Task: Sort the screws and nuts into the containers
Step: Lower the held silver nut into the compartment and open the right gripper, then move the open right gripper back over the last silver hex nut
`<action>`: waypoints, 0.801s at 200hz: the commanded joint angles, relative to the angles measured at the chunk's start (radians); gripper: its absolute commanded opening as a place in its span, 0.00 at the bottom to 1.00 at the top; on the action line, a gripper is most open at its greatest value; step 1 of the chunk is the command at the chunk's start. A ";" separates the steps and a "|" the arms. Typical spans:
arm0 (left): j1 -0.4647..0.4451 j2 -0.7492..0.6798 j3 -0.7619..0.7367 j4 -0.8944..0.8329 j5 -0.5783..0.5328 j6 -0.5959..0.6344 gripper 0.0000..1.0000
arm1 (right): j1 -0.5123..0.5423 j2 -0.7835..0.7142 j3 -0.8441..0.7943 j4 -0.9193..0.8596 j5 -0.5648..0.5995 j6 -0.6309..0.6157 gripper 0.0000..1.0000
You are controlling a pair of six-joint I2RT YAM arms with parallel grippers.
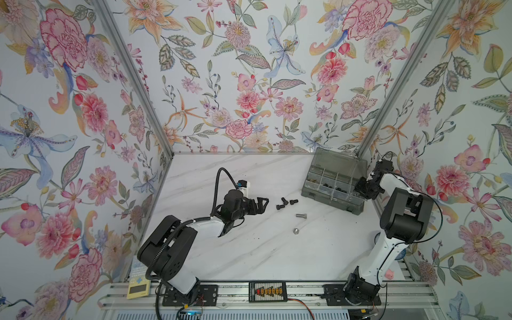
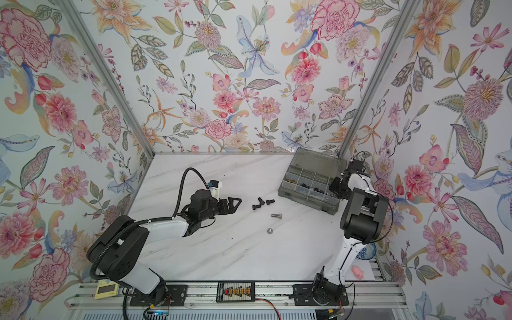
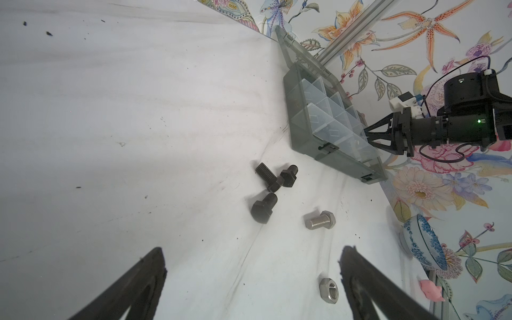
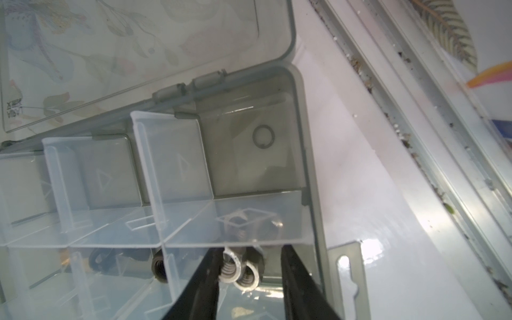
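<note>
We count three black screws (image 1: pixel 287 203), one silver screw (image 1: pixel 300 215) and one silver nut (image 1: pixel 296 230) loose on the table (image 1: pixel 249 249). The left gripper (image 1: pixel 263 204) hangs wide, empty. The right gripper (image 4: pixel 249 266) stands parted over nuts (image 4: pixel 241 270) in the box (image 1: pixel 333 181), their number hard to tell.

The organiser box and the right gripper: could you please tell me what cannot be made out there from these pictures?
- Box contents: too small to tell screws from nuts in both top views.
- Right gripper fingertips: in plain sight in the right wrist view; whether they touch the silver nuts between them is unclear.
- Neighbouring compartments: blurred by the clear dividers.
- Bowl: partly hidden behind the right arm in the top views only.
</note>
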 commanded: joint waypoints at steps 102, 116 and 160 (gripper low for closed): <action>0.000 -0.017 -0.013 0.022 -0.012 0.012 1.00 | 0.103 -0.384 -0.237 -0.059 -0.096 -0.001 0.49; -0.001 -0.014 -0.010 0.018 -0.008 0.016 0.99 | 0.141 -0.431 -0.290 -0.064 -0.095 0.004 0.49; 0.002 -0.005 -0.006 0.015 -0.009 0.015 0.99 | 0.331 -0.552 -0.436 -0.099 -0.075 0.023 0.51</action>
